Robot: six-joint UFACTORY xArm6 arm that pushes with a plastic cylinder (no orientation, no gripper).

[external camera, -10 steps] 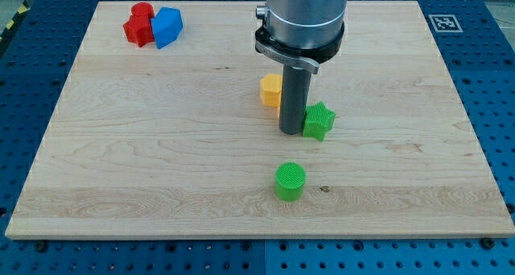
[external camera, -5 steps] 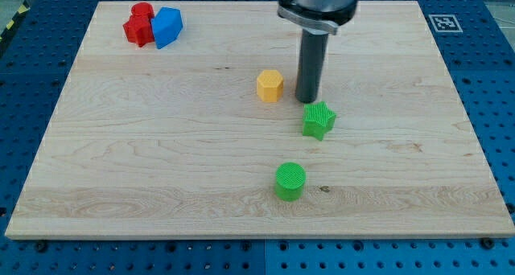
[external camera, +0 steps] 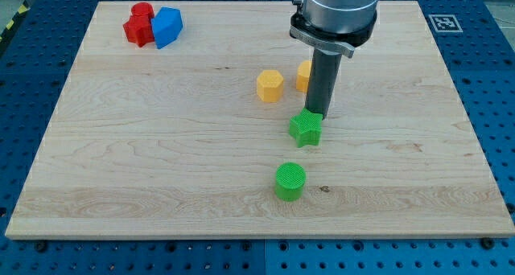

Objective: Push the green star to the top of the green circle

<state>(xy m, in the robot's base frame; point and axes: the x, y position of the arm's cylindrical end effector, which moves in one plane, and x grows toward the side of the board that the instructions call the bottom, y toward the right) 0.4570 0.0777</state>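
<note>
The green star [external camera: 305, 129] lies on the wooden board, a little above and slightly right of the green circle [external camera: 290, 182], with a gap between them. My tip [external camera: 319, 115] stands at the star's upper right edge, touching or nearly touching it. The dark rod rises from there to the arm's grey body at the view's top.
A yellow hexagon block [external camera: 270, 86] lies left of the rod. Another yellow block [external camera: 302, 75] shows partly behind the rod. A red block [external camera: 139, 25] and a blue block [external camera: 166, 26] sit together at the board's top left. The board [external camera: 161, 146] has blue table around it.
My tip moved back past the star's far side, then came forward to its upper right. The green star slid left and slightly down, closer to above the green circle.
</note>
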